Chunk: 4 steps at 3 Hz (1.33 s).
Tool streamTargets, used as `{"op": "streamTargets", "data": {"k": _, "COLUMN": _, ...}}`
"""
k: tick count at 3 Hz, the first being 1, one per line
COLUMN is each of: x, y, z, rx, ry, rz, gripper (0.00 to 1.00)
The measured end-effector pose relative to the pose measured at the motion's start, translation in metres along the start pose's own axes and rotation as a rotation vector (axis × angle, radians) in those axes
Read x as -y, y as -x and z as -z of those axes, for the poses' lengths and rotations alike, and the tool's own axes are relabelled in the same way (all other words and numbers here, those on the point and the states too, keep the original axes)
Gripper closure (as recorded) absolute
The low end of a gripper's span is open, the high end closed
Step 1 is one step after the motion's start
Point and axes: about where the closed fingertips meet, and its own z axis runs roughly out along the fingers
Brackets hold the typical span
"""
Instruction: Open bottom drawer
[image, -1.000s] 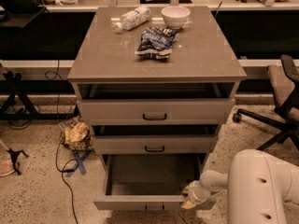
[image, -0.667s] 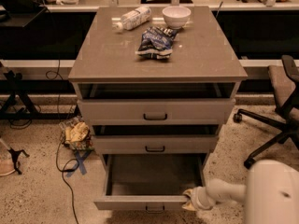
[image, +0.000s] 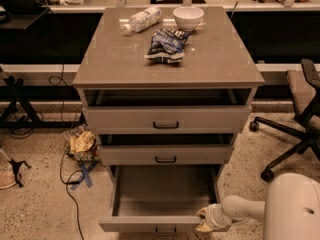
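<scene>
The bottom drawer [image: 150, 223] of the grey-beige cabinet is pulled far out. Its empty inside shows, and its small black bar handle [image: 165, 231] sits at the lower edge of the view. My gripper [image: 204, 221] is at the right end of the drawer's front, with its pale fingertips against the front's top corner. The white arm [image: 290, 209] comes in from the lower right. The middle drawer [image: 165, 155] and the top drawer [image: 166, 119] each stand a little way out.
On the cabinet top [image: 115, 59] lie a plastic bottle [image: 140, 20], a white bowl [image: 188, 18] and a dark snack bag [image: 165, 44]. A black office chair [image: 295, 124] stands at the right. Cables and a crumpled bag [image: 82, 144] lie on the floor at the left.
The view has not shifted. The arm has drawn back a little toward the lower right. The gripper stays at the right end of the open bottom drawer's front.
</scene>
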Motion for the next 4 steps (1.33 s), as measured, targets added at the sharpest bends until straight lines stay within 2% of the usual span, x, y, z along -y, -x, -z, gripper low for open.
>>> {"op": "streamTargets", "data": {"k": 1, "x": -0.021, "y": -0.013, "z": 0.0, "rx": 0.032, "ry": -0.025, "rz": -0.022, "gripper": 1.0}}
{"op": "streamTargets", "data": {"k": 3, "x": -0.02, "y": -0.009, "z": 0.003, "rx": 0.032, "ry": -0.026, "rz": -0.022, "gripper": 1.0}}
{"op": "streamTargets", "data": {"k": 4, "x": -0.041, "y": -0.02, "z": 0.002, "rx": 0.058, "ry": -0.047, "rz": -0.04, "gripper": 1.0}}
